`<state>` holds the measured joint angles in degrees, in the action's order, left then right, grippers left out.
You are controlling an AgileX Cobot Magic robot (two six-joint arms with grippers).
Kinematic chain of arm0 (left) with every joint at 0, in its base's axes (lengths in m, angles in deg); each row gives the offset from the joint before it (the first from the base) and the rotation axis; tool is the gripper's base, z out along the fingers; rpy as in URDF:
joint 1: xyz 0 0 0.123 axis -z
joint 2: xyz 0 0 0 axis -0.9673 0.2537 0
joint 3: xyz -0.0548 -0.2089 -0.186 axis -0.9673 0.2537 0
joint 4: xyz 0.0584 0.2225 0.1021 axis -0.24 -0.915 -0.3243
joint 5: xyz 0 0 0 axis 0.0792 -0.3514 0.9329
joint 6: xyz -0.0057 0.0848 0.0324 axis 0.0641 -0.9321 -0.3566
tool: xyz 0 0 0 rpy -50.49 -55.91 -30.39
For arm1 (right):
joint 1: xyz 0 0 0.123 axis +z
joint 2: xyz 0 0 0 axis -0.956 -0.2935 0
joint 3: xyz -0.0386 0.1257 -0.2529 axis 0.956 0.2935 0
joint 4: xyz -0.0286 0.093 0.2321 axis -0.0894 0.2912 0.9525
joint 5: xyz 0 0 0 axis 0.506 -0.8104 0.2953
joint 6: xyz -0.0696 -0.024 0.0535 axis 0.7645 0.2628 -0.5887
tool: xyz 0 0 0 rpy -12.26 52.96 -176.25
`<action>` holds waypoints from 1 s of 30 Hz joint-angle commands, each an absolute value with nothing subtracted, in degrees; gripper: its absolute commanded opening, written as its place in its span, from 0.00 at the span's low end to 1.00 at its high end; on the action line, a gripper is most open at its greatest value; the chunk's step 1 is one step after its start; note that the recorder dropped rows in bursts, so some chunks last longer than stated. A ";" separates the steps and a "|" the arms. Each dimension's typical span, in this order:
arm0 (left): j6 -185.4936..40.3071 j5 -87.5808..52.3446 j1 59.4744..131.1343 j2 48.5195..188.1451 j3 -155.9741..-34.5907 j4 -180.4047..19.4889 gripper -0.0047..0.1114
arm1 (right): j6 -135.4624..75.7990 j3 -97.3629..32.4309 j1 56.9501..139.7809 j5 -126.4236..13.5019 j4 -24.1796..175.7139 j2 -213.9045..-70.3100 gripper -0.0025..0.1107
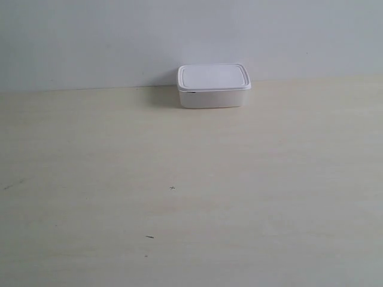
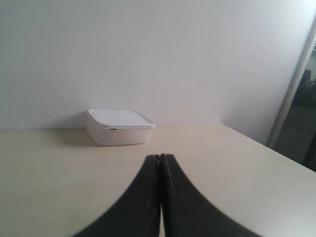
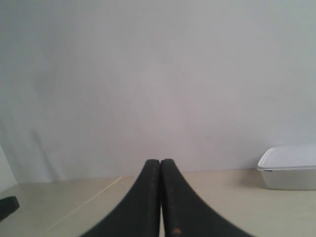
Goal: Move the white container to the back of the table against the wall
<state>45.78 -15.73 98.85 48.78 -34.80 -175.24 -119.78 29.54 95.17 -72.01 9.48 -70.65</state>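
Observation:
The white container [image 1: 213, 85], lid on, sits upright at the back of the cream table [image 1: 179, 197], right by the pale wall [image 1: 119, 36]. The left wrist view shows this container [image 2: 119, 127] ahead of my left gripper [image 2: 160, 156], well apart from it. My left gripper is shut with nothing between its black fingers [image 2: 148, 197]. In the right wrist view the container [image 3: 290, 167] lies off to one side of my right gripper [image 3: 160, 161], which is also shut and empty. Neither arm appears in the exterior view.
A few tiny dark specks [image 1: 172, 188] mark the tabletop. The left wrist view shows the table's side edge and a pale upright post [image 2: 291, 94] beyond it. A dark object [image 3: 7, 207] sits at the frame edge in the right wrist view.

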 commanded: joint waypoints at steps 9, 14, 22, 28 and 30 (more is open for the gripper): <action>42.15 -14.17 98.62 48.52 -34.59 -180.40 0.04 | -113.38 32.43 94.93 -72.87 6.42 -70.31 0.02; 41.85 -11.55 98.62 48.52 -34.59 -180.40 0.04 | -114.24 32.43 94.93 -72.87 4.74 -70.31 0.02; 41.85 -11.29 98.62 48.52 -34.59 -180.40 0.04 | -114.51 32.43 94.93 -72.87 5.64 -70.31 0.02; 41.85 -11.29 98.62 48.52 -34.59 -180.40 0.04 | -114.51 32.43 94.93 -72.87 5.64 -70.31 0.02; 41.85 -11.29 98.62 48.52 -34.59 -180.40 0.04 | -114.51 32.43 94.93 -72.87 5.64 -70.31 0.02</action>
